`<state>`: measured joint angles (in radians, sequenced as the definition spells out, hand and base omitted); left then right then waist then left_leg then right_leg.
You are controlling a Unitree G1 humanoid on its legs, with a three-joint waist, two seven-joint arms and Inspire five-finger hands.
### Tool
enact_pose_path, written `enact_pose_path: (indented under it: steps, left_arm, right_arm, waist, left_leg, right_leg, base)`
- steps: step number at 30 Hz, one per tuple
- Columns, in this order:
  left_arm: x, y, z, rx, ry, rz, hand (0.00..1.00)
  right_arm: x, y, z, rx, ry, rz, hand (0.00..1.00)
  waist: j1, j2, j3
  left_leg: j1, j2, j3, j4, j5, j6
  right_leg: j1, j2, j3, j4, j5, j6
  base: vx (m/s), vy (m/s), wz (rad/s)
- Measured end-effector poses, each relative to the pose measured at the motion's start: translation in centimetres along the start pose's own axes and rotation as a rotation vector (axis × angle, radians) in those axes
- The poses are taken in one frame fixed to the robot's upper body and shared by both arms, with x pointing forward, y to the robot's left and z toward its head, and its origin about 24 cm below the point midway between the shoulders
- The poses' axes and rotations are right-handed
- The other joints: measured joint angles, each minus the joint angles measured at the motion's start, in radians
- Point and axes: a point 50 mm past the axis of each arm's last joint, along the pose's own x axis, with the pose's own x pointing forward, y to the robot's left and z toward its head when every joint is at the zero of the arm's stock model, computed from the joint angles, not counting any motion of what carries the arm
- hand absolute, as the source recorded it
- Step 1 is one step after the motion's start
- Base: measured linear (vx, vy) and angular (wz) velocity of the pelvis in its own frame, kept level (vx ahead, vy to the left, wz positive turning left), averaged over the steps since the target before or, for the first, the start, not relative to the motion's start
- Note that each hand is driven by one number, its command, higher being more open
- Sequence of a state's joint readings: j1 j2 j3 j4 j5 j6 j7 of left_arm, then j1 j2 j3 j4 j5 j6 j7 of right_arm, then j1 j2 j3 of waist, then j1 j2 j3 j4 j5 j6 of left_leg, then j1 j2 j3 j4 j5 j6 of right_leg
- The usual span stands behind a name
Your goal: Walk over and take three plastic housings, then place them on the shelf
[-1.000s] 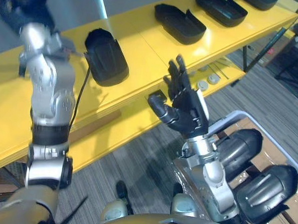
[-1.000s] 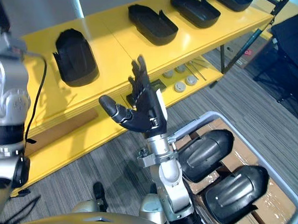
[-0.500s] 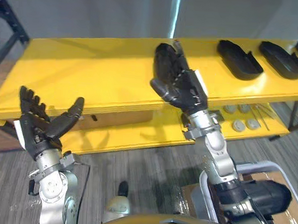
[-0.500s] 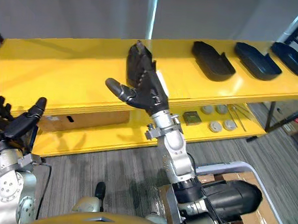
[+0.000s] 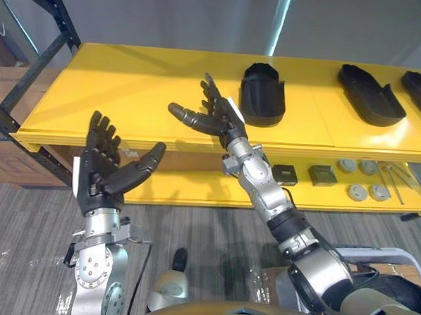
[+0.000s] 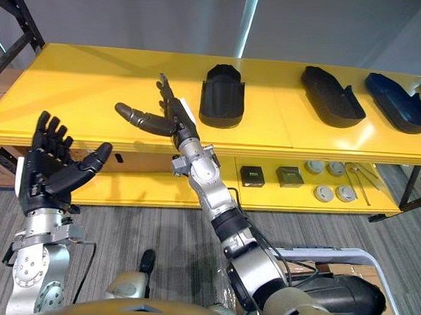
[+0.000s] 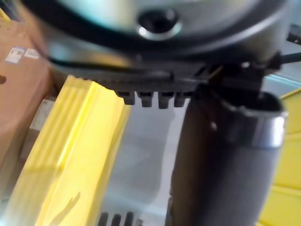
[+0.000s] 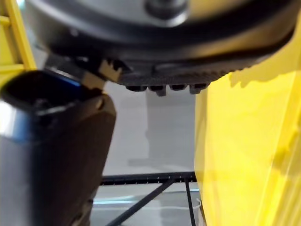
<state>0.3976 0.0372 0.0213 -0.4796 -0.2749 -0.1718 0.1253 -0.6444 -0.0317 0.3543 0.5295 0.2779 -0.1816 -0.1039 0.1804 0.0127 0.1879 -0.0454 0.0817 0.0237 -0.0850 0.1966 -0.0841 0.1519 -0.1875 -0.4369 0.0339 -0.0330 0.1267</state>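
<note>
Yellow shelf (image 5: 129, 90) carries four black plastic housings. The first housing (image 5: 263, 95) sits just right of the right hand (image 5: 218, 119), which hangs over the shelf top, fingers spread and empty. The second housing (image 6: 335, 95) and third housing (image 6: 400, 102) lie further right; the right eye view shows the third whole, the left eye view crops it. The left hand (image 5: 102, 179) is raised before the shelf, spread, empty.

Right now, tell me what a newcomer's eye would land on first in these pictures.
A long bright yellow shelf spans the scene, with black plastic housings lined along its top. The right hand is spread open at the shelf top beside the leftmost housing, and the left hand is held up open before the shelf's left end.
</note>
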Motion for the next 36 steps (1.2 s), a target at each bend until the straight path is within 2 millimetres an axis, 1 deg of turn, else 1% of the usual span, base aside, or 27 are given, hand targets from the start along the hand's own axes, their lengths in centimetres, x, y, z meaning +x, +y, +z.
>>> enact_pose_path:
  steps: [2, 3, 5, 7, 9, 11, 13, 17, 19, 23, 24, 26, 27, 28, 30, 31, 32, 33, 34, 36]
  left_arm:
    - [-0.1, -0.7, -0.2, -0.024, 0.010, -0.032, 1.00]
    - [0.0, -0.8, -0.2, -0.027, 0.010, -0.039, 1.00]
    - [0.1, -1.6, -0.3, -0.059, 0.008, -0.071, 1.00]
    - [0.3, -2.2, -0.5, -0.093, 0.016, -0.093, 1.00]
    - [0.4, -2.6, -0.4, -0.105, 0.012, -0.110, 1.00]
    - [0.5, -3.1, -0.6, -0.120, 0.019, -0.120, 1.00]
    - [0.5, -3.2, -0.8, -0.134, 0.027, -0.115, 1.00]
    - [0.8, -3.2, -1.5, -0.150, 0.056, -0.089, 1.00]
    - [1.0, -3.3, -1.5, -0.155, 0.049, -0.093, 1.00]
    - [1.1, -3.4, -1.4, -0.158, 0.042, -0.096, 1.00]
    - [1.1, -3.4, -1.4, -0.157, 0.041, -0.096, 1.00]
    - [1.1, -3.4, -1.4, -0.157, 0.042, -0.097, 1.00]
    - [1.1, -3.4, -1.4, -0.157, 0.041, -0.097, 1.00]
    - [1.1, -3.4, -1.4, -0.157, 0.041, -0.097, 1.00]
    - [1.2, -3.6, -1.3, -0.159, 0.039, -0.102, 1.00]
    - [1.3, -3.8, -1.3, -0.163, 0.036, -0.111, 1.00]
    - [1.3, -3.8, -1.3, -0.163, 0.037, -0.113, 1.00]
    - [1.3, -3.8, -1.5, -0.162, 0.043, -0.111, 1.00]
    - [1.2, -3.8, -1.5, -0.161, 0.046, -0.110, 1.00]
    - [1.2, -3.8, -1.6, -0.160, 0.047, -0.108, 1.00]
  right_arm:
    - [0.4, -1.1, -0.2, -0.012, 0.019, -0.094, 1.00]
    - [0.5, -1.3, -0.2, -0.027, 0.020, -0.113, 1.00]
    - [1.1, -2.5, 0.4, -0.040, 0.007, -0.200, 1.00]
    - [1.5, -3.5, 0.9, -0.061, 0.000, -0.260, 1.00]
    - [1.9, -4.2, 1.5, -0.065, -0.008, -0.289, 1.00]
    - [2.4, -4.4, 2.3, -0.070, -0.026, -0.299, 1.00]
    - [2.6, -4.4, 2.7, -0.074, -0.034, -0.300, 1.00]
    - [2.6, -4.4, 2.5, -0.129, -0.030, -0.286, 1.00]
    - [2.8, -4.4, 2.9, -0.137, -0.040, -0.278, 1.00]
    - [3.0, -4.3, 3.5, -0.161, -0.069, -0.228, 1.00]
    - [3.1, -3.9, 3.5, -0.168, -0.073, -0.185, 1.00]
    - [3.1, -3.5, 3.4, -0.175, -0.076, -0.154, 1.00]
    - [3.1, -2.8, 3.4, -0.188, -0.078, -0.109, 1.00]
    - [3.1, -2.7, 3.5, -0.190, -0.083, -0.096, 1.00]
    - [3.2, -1.7, 4.5, -0.198, -0.130, -0.051, 1.00]
    - [3.1, -1.0, 6.2, -0.211, -0.210, -0.031, 1.00]
    - [2.9, -0.8, 7.0, -0.219, -0.249, -0.025, 1.00]
    - [2.6, -0.5, 8.7, -0.212, -0.328, -0.019, 1.00]
    - [2.1, -0.5, 10.5, -0.218, -0.424, -0.035, 1.00]
    - [1.1, -1.0, 12.7, -0.201, -0.536, -0.063, 1.00]
  waist:
    - [0.007, 0.023, 0.013]
    - [0.006, 0.029, 0.017]
    - [0.005, 0.054, 0.035]
    - [0.004, 0.067, 0.044]
    - [0.001, 0.075, 0.053]
    - [-0.009, 0.087, 0.073]
    - [-0.018, 0.093, 0.089]
    - [-0.023, 0.097, 0.095]
    - [-0.025, 0.101, 0.106]
    - [-0.028, 0.109, 0.129]
    - [-0.033, 0.108, 0.131]
    - [-0.038, 0.108, 0.132]
    - [-0.044, 0.107, 0.132]
    - [-0.046, 0.106, 0.133]
    - [-0.049, 0.105, 0.141]
    - [-0.049, 0.105, 0.150]
    - [-0.050, 0.104, 0.151]
    - [-0.051, 0.102, 0.152]
    - [-0.051, 0.099, 0.154]
    - [-0.053, 0.095, 0.156]
  left_leg:
    - [-0.003, 0.000, -0.003, 0.000, 0.002, 0.000]
    - [-0.006, 0.001, -0.003, 0.000, 0.002, 0.000]
    - [-0.023, 0.001, -0.005, 0.001, 0.009, 0.002]
    - [-0.036, 0.000, -0.004, 0.001, 0.012, 0.004]
    - [-0.049, 0.001, -0.003, 0.001, 0.016, 0.005]
    - [-0.055, -0.003, 0.000, 0.001, 0.022, 0.011]
    - [-0.056, -0.005, 0.005, 0.001, 0.023, 0.012]
    - [-0.057, -0.009, 0.012, 0.001, 0.023, 0.011]
    - [-0.056, -0.009, 0.012, 0.001, 0.022, 0.011]
    - [-0.054, -0.010, 0.012, 0.001, 0.020, 0.006]
    - [-0.055, -0.013, 0.013, 0.001, 0.018, 0.003]
    - [-0.054, -0.015, 0.013, 0.001, 0.019, 0.005]
    - [-0.054, -0.015, 0.014, 0.002, 0.021, 0.008]
    - [-0.054, -0.015, 0.014, 0.002, 0.021, 0.008]
    - [-0.050, -0.014, 0.019, 0.002, 0.021, 0.007]
    - [-0.049, -0.014, 0.021, 0.002, 0.021, 0.007]
    - [-0.049, -0.014, 0.021, 0.002, 0.021, 0.007]
    - [-0.048, -0.014, 0.022, 0.002, 0.020, 0.006]
    - [-0.048, -0.015, 0.023, 0.002, 0.020, 0.007]
    - [-0.047, -0.015, 0.025, 0.002, 0.020, 0.007]
  right_leg:
    - [-0.006, -0.001, -0.001, 0.004, 0.000, 0.000]
    - [-0.010, -0.001, -0.001, 0.006, 0.000, 0.000]
    - [-0.033, -0.002, 0.001, 0.020, 0.000, 0.000]
    - [-0.049, -0.005, 0.002, 0.028, 0.000, 0.001]
    - [-0.069, -0.007, 0.004, 0.039, -0.001, 0.000]
    - [-0.086, -0.018, 0.006, 0.063, -0.004, 0.006]
    - [-0.101, -0.025, 0.015, 0.082, -0.012, 0.006]
    - [-0.127, -0.039, 0.028, 0.126, -0.040, 0.008]
    - [-0.134, -0.042, 0.029, 0.142, -0.052, 0.002]
    - [-0.141, -0.054, 0.029, 0.163, -0.064, 0.001]
    - [-0.147, -0.055, 0.030, 0.174, -0.067, 0.004]
    - [-0.148, -0.057, 0.031, 0.177, -0.067, 0.006]
    - [-0.148, -0.057, 0.032, 0.177, -0.067, 0.008]
    - [-0.148, -0.057, 0.033, 0.177, -0.067, 0.008]
    - [-0.148, -0.056, 0.038, 0.176, -0.067, 0.008]
    - [-0.149, -0.056, 0.041, 0.176, -0.066, 0.009]
    - [-0.149, -0.056, 0.041, 0.176, -0.066, 0.009]
    - [-0.148, -0.056, 0.044, 0.175, -0.066, 0.009]
    - [-0.148, -0.056, 0.046, 0.174, -0.065, 0.010]
    - [-0.148, -0.056, 0.049, 0.174, -0.064, 0.011]
  base:
    - [0.00, 0.000, 0.00]
    - [0.00, 0.000, 0.00]
    - [0.00, 0.000, 0.00]
    - [0.00, 0.000, 0.00]
    - [-0.01, -0.007, -0.02]
    - [-0.01, -0.018, -0.04]
    - [0.00, -0.021, -0.07]
    - [0.00, -0.040, -0.05]
    - [-0.02, -0.047, 0.00]
    - [-0.02, -0.033, 0.00]
    - [-0.01, -0.045, -0.01]
    - [0.00, -0.045, 0.00]
    - [0.01, -0.033, -0.01]
    - [0.01, -0.041, -0.04]
    - [0.00, -0.043, -0.06]
    - [-0.01, -0.043, -0.03]
    - [-0.01, -0.049, -0.02]
    - [0.00, -0.036, -0.02]
    - [0.00, -0.035, -0.02]
    - [-0.01, -0.030, -0.03]
